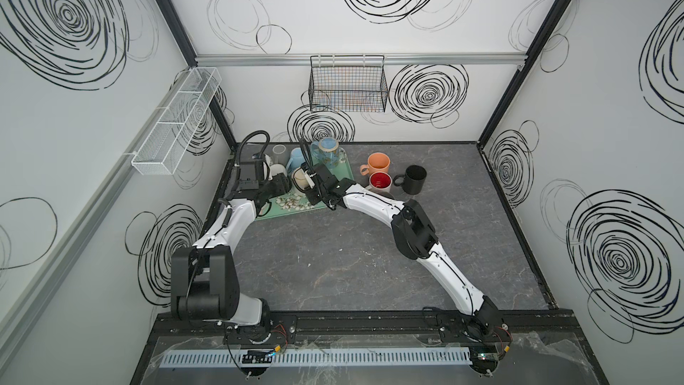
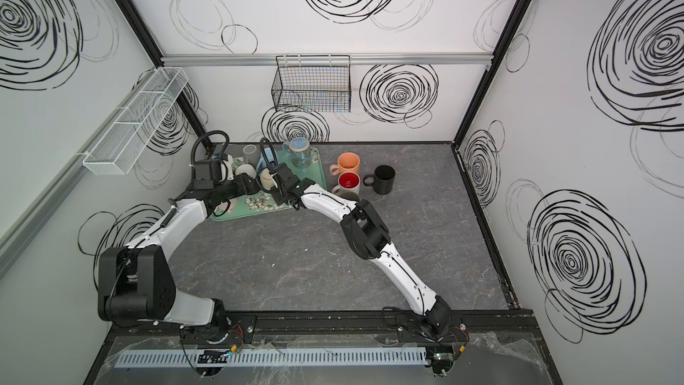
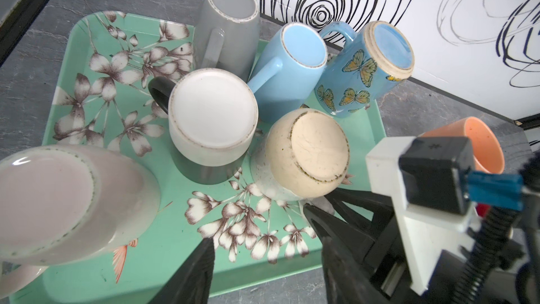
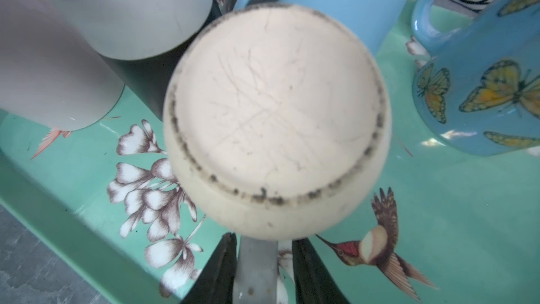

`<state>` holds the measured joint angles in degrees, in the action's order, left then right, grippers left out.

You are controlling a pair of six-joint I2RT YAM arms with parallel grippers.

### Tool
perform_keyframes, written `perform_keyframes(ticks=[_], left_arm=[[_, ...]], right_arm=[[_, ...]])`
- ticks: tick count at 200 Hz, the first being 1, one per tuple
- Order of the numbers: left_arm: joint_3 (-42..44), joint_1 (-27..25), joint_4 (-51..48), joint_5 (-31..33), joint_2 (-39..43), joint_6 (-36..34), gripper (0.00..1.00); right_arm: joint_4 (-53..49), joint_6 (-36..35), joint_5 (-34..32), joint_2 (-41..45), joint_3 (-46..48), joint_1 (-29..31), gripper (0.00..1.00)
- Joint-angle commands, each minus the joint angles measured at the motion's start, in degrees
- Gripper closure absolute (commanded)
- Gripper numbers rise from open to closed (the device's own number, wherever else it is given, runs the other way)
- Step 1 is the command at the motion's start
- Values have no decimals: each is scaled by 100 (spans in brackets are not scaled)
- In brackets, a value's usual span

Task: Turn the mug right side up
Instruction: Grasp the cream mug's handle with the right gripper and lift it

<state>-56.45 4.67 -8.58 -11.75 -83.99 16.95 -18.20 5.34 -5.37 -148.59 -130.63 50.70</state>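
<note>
The cream mug (image 4: 274,118) stands upside down on the green tray (image 3: 163,247), toward the tray's right side. Its grey handle (image 4: 257,270) points to the near right. The right gripper (image 4: 264,239) straddles that handle with a finger close on each side, but it cannot be told whether it is squeezing yet. The left gripper (image 3: 266,244) hovers over the tray's near edge, fingers apart and empty.

The step in hand looks like securing the handle. The hold should be firm before any lift, since a thin curved handle can let the mug swing. A straight rise would clear the white mug (image 3: 213,112) and the blue mug (image 3: 292,68), which crowd in from the left and far sides. The wrist can then roll the mug over above open space.

The tray sits at the far left of a dark marbled table (image 1: 351,253), and the upright mugs (image 1: 380,182) stand just to its right. White walls with black swirls enclose the table. A black wire basket (image 1: 348,85) hangs on the far wall and a white mesh basket (image 1: 177,120) on the left one.
</note>
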Motion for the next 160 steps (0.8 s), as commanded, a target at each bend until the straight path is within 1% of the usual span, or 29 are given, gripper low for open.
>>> perform_keyframes(ticks=[1, 20, 31, 50, 60, 90, 117, 146, 160], left_arm=[[59, -9, 187, -77, 145, -51, 39], [72, -24, 196, -97, 141, -36, 39], [81, -27, 197, -107, 154, -43, 39], [128, -36, 189, -115, 196, -25, 38], [173, -40, 192, -117, 244, -17, 39], [413, -70, 245, -201, 500, 71, 39], [727, -97, 406, -238, 923, 204, 38], [925, -130, 486, -340, 1312, 324, 38], [1130, -188, 721, -359, 1532, 490, 38]], right_arm=[[53, 15, 28, 85, -193, -34, 63], [103, 28, 65, 111, -181, -37, 63], [140, 19, 120, 107, -191, -43, 73], [158, 26, 227, 127, -182, -68, 92], [150, 35, 271, 161, -175, -77, 100], [329, 104, 329, 509, 55, -104, 100], [909, 308, 528, 1133, 765, -202, 100], [1371, 731, 902, 1674, 1422, -352, 100], [1683, 924, 1075, 1990, 1873, -422, 100]])
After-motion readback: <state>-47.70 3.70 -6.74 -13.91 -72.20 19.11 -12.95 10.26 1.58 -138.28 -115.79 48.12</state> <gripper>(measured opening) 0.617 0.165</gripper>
